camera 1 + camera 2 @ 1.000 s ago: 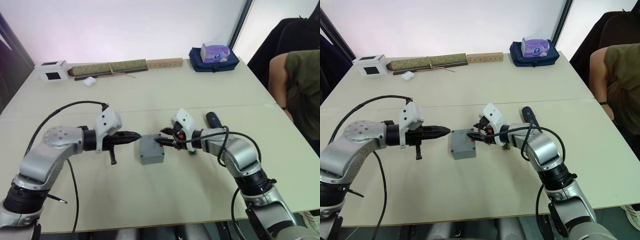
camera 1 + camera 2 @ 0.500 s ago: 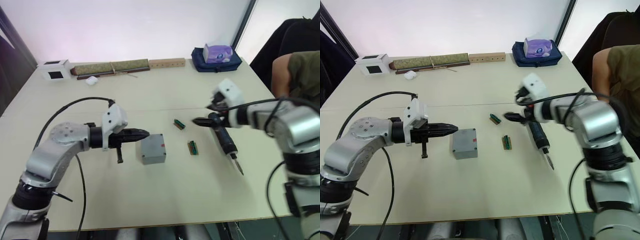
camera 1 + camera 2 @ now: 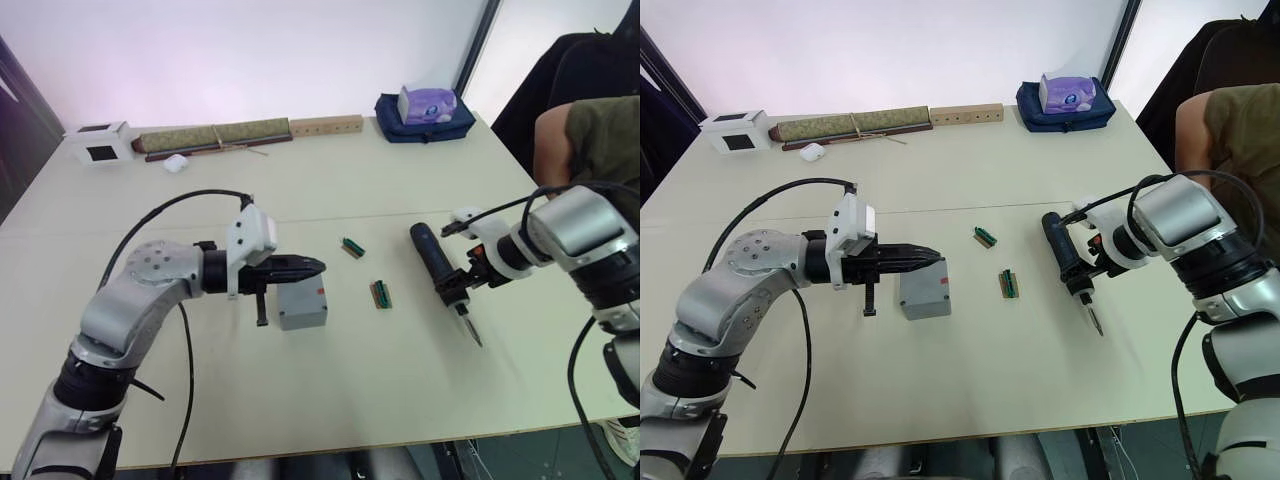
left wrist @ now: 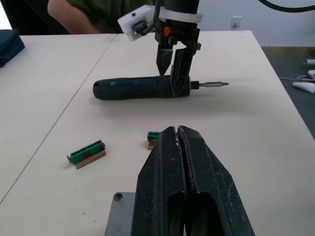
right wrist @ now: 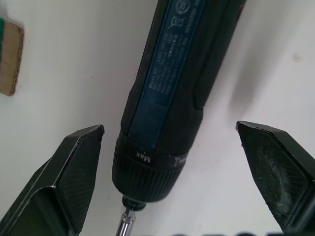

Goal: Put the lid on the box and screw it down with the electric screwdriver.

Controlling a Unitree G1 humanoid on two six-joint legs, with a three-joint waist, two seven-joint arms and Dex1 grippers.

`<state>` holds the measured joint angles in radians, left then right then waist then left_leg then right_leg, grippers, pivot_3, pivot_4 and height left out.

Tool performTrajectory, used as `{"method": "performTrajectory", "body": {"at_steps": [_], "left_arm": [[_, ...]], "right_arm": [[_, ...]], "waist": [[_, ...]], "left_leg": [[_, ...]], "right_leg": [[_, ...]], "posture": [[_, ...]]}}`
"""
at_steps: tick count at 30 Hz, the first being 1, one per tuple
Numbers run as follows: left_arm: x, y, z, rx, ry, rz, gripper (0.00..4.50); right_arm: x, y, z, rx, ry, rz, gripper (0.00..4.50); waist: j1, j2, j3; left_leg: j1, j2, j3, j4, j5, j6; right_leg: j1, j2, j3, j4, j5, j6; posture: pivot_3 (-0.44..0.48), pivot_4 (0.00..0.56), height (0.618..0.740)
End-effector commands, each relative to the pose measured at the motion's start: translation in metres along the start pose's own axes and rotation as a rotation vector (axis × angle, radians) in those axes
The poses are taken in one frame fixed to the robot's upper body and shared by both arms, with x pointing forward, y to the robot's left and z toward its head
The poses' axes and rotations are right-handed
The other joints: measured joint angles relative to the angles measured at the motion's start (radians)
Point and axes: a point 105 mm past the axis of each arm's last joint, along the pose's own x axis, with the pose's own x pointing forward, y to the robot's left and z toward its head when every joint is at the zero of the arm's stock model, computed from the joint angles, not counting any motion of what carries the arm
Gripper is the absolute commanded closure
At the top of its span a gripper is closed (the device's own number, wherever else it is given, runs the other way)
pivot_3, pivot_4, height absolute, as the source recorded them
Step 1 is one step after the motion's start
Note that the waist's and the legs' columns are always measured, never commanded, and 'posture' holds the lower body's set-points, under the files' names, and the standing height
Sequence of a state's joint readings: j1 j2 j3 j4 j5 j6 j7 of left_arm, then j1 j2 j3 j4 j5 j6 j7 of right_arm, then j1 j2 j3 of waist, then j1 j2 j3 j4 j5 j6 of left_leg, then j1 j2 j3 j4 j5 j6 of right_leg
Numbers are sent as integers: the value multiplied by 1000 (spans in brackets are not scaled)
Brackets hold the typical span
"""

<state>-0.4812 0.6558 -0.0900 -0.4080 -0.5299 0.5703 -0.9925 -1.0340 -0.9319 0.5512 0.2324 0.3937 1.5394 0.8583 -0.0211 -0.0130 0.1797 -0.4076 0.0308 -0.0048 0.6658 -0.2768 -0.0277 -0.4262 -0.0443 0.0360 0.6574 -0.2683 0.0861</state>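
Connectors (image 3: 381, 294) (two green ones) lie between box (image 3: 301, 305) and screwdriver (image 3: 436, 261), right tool (image 3: 464, 281) spread, left tool (image 3: 314, 266) pressed together.

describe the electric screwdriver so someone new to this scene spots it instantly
On the beige table, look to the robot's right side, where the right gripper straddles it with open fingers. The electric screwdriver lies flat there: a long dark blue-black cylinder with a thin metal bit, much longer than the two small green connector blocks nearby.
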Motion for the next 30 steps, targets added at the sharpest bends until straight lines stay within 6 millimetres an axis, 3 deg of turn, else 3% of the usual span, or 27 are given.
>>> {"method": "performTrajectory", "body": {"at_steps": [1, 3, 6, 10, 12, 15, 19, 24, 26, 30], "left_arm": [[-2, -2, 11, 56, -25, 14, 4500], [-3, -2, 11, 57, -24, 20, 4500], [-4, -1, 10, 60, -20, 32, 4500], [-5, 0, 9, 59, -7, 40, 4500], [-8, 1, 7, 57, 4, 47, 4500], [-12, 3, 2, 51, 31, 56, 4500], [-18, 6, -14, 30, 87, 62, 4500], [-20, 8, -24, 1, 105, 54, 4500], [-17, 9, -29, 14, 130, 47, 4500], [-10, 13, -40, 11, 145, 46, 4500]], "right_arm": [[2, 4, 10, -11, -5, 11, 45], [7, 7, 12, -19, 5, 18, 45], [17, 11, 14, -31, 20, 22, 669], [17, 12, 16, -44, 12, 24, 2100], [13, 10, 20, -49, -10, 13, 2586], [3, 11, 29, -49, -63, 12, 2638], [-24, 21, 60, -221, -284, -30, 2639], [-57, 65, 92, -392, -660, 69, 2639], [-84, 91, 114, -439, -978, 115, 2639], [-116, 132, 118, -345, -1366, 296, 2639]], "waist": [[1, 0, 0], [2, 0, 0], [1, -1, 0], [0, -1, 0], [0, -1, -1], [0, -1, 0], [0, 3, 2], [2, 3, 2], [3, 2, 2], [4, 3, 2]], "left_leg": [[0, 0, 0, 0, 0, 0], [0, 0, 0, 0, 0, 0], [0, 0, 0, 0, 0, 0], [0, 0, 0, 0, 0, 0], [0, 0, 0, 0, 0, 0], [0, 0, 0, 0, 0, 0], [0, 0, 0, 0, 0, 0], [-1, 0, 0, -1, 0, 0], [-1, 0, 0, -1, 0, 0], [-1, 0, 0, -1, 0, 0]], "right_leg": [[0, 0, 0, 0, 0, 0], [0, 0, 0, 0, 0, 0], [0, 0, 0, 0, 0, 0], [0, 0, 0, 0, 0, 0], [0, 1, 0, 0, 0, 0], [0, 1, 0, 0, 0, 0], [-1, 1, 0, 1, 0, 0], [-3, 1, 0, 1, 0, 0], [-2, 1, 0, 1, 0, 0], [-3, 1, 0, 3, 0, 0]], "posture": [[0, 150, 740], [0, 150, 740], [0, 150, 740], [0, 150, 740], [0, 150, 740], [0, 150, 740], [0, 150, 740], [0, 150, 740], [0, 150, 740], [0, 150, 740]]}}
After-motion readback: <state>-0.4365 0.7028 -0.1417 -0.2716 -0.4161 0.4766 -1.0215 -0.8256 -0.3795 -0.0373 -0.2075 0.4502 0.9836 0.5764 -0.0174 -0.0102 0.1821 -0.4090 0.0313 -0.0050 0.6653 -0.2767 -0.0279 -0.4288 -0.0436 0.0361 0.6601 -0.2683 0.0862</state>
